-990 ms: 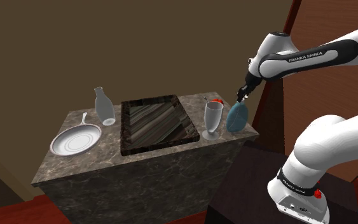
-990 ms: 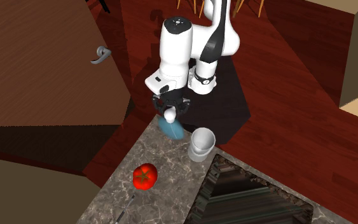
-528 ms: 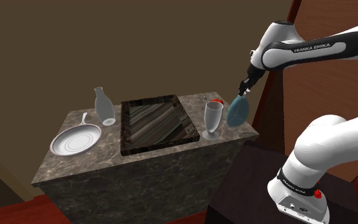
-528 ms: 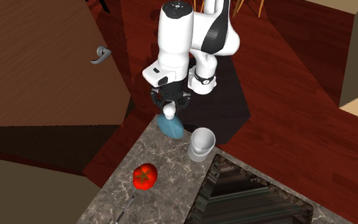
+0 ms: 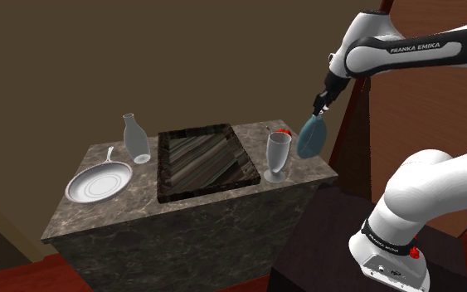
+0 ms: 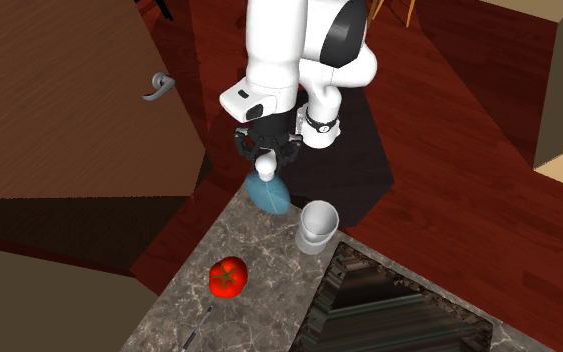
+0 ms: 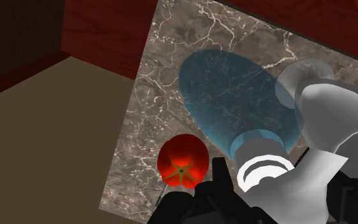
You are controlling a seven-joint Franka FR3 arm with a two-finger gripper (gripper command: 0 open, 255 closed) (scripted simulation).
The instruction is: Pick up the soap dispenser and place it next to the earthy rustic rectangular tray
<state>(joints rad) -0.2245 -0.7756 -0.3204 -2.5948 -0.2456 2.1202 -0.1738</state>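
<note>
The soap dispenser (image 5: 309, 138) has a translucent blue, flattened body and a white pump top. It hangs above the counter's corner nearest the stand, just beside the tall glass (image 5: 278, 156). My gripper (image 5: 320, 106) is shut on the pump top from above. The second exterior view shows the gripper (image 6: 265, 163) over the blue dispenser (image 6: 272, 193). In the wrist view the fingers (image 7: 219, 177) clasp the white pump of the dispenser (image 7: 233, 100). The dark rectangular tray (image 5: 202, 162) with streaked grain lies mid-counter, also seen as the tray (image 6: 389, 310) past the glass.
A red tomato (image 6: 227, 277) lies behind the glass (image 6: 318, 226), near the counter's far edge. A clear bottle (image 5: 136, 138) and a grey pan (image 5: 99, 181) sit beyond the tray. The marble counter (image 5: 182, 217) drops off beside the stand. A wooden door stands behind the arm.
The gripper has risen with the soap dispenser, which now hangs higher above the counter's corner. The other objects have not moved.
</note>
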